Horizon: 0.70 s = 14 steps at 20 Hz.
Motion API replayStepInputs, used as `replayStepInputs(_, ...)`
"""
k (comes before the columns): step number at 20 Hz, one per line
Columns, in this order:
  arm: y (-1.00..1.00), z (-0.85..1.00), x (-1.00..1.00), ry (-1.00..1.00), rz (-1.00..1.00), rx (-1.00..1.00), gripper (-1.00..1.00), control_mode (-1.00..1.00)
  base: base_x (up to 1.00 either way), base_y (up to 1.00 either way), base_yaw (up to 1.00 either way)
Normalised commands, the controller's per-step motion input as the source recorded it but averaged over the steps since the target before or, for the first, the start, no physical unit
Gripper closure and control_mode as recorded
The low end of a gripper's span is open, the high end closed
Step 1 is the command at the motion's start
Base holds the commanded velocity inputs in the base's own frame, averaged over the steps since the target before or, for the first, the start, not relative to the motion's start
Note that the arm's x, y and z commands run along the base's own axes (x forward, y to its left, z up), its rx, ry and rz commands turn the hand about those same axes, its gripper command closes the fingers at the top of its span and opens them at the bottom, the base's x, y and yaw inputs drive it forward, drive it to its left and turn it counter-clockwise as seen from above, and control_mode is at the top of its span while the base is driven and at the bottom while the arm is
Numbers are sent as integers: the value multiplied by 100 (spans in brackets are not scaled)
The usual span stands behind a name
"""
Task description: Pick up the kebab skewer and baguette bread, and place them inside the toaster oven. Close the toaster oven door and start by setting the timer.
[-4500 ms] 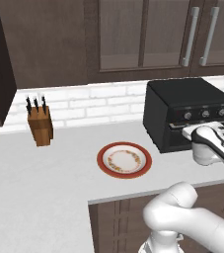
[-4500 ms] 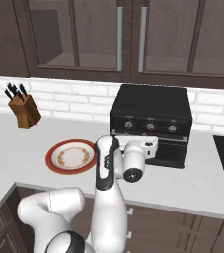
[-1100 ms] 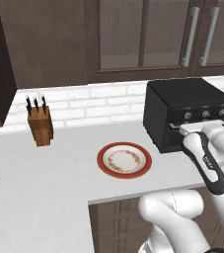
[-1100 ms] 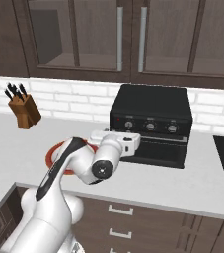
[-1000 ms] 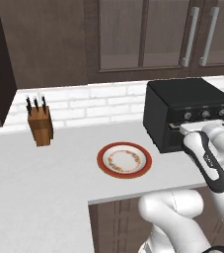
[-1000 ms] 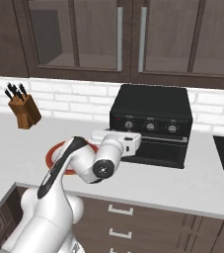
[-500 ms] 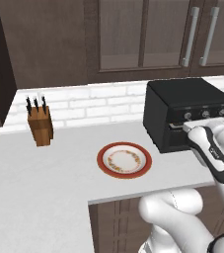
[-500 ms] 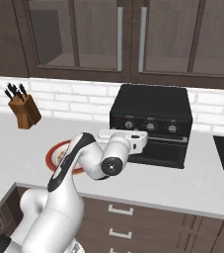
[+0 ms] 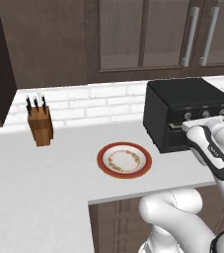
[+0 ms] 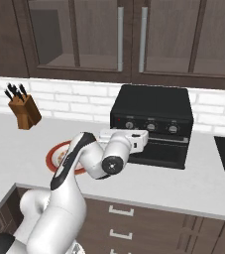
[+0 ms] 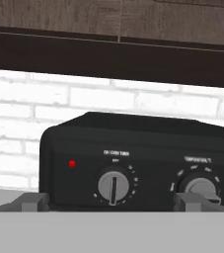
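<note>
Looking over your shoulder from the base cams, you had the arm stretched toward the toaster oven point(image 10: 151, 124), which sat on the white counter point(image 9: 49, 173) against the brick backsplash, w/ the gripper point(image 10: 142, 139) held level right at the oven's front, just below the knob row. Its fingertips point(image 11: 33, 200) stood wide apart, one at each lower corner of the hand view, w/ nothing between them. Straight ahead in that view you were facing the timer knob point(image 11: 113, 186), pointer vertical, a red lamp point(image 11: 72, 163) lit to its left and a second knob point(image 11: 200, 187) to its right. The toaster oven door point(image 10: 161, 151) looked shut from the right base cam; the wrist hid most of its handle. The plate point(image 9: 124, 159) w/ red rim lay on the counter left of the oven, apart from it, and looked bare from the left base cam; couldn't pick out the skewer or baguette on it or anywhere. The knife block point(image 9: 39, 124) stood further left near the wall, well apart from the plate.
</note>
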Motion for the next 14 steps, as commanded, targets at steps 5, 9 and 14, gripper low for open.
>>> replayStepInputs(5, 0, 0, 2, 0, 0, -2, -100, -100, 0, 0, 0)
replayStepInputs(9, 0, 1, 9, 0, 0, -1, -100, -100, 0, 0, 0)
replayStepInputs(14, 0, 3, 8, 0, 0, 0, -100, -100, 0, 0, 0)
